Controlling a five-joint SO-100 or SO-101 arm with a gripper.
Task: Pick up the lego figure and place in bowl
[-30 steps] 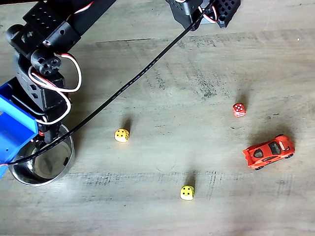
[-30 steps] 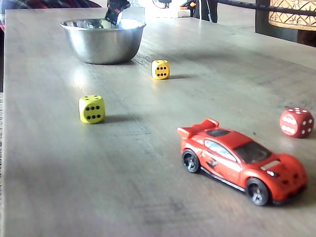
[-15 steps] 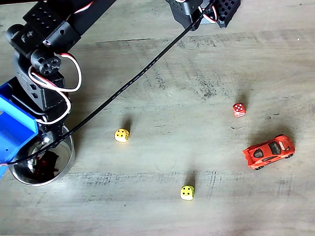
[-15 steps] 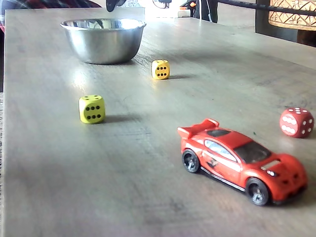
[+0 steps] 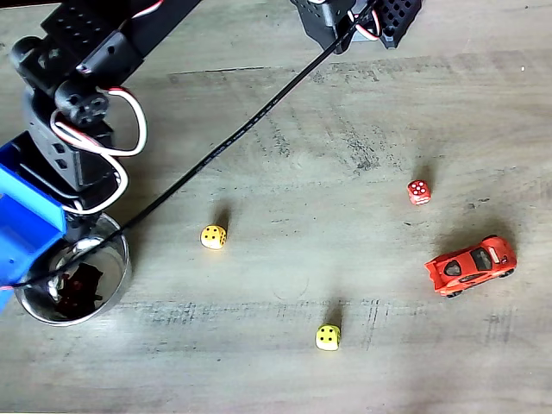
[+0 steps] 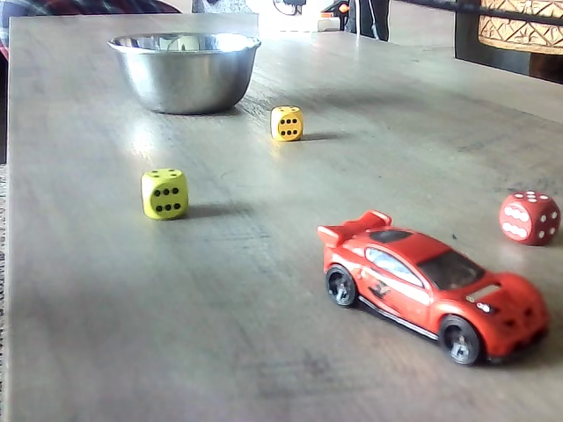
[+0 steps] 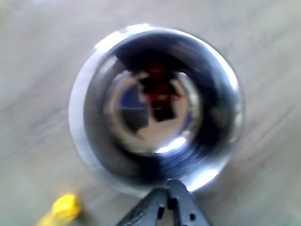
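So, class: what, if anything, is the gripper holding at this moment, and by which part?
Nothing. In the wrist view the gripper is shut and empty above the bowl; the lego figure lies inside.

Bowl: round shiny stainless-steel bowl [image 7: 94,70] on grey wooden table [image 7: 37,42] — blurred.
Figure: tiny black-and-red lego figure [image 7: 159,92] lying inside the bowl.
Gripper: black two-finger gripper [image 7: 168,187] at bottom edge, tips together — empty.
Die: yellow die [image 7: 66,207], lower left.

soft daylight, blurred wrist view
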